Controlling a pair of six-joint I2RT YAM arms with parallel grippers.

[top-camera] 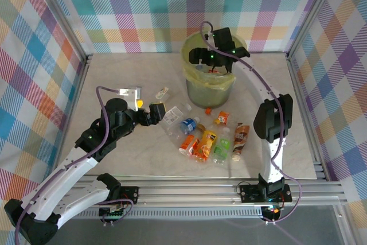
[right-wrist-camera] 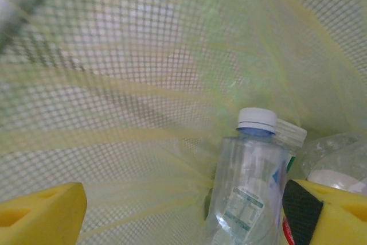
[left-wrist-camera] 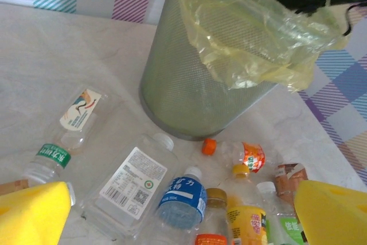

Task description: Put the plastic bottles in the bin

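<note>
The right gripper (top-camera: pixel 215 58), jaws spread wide, hangs in the mouth of the lined bin (top-camera: pixel 210 92) over a clear bottle (right-wrist-camera: pixel 248 182) inside, while the left gripper (left-wrist-camera: pixel 183 213), fingers parted still wider, hovers above plastic bottles (top-camera: pixel 203 140) scattered on the surface (top-camera: pixel 126 73) nearby.

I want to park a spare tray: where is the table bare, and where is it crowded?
Bare table lies in the far-left corner, well left of the bin, and in a strip along the near edge before the plastic bottles. Crowded: the middle, from the bin's foot down through the bottles.
</note>
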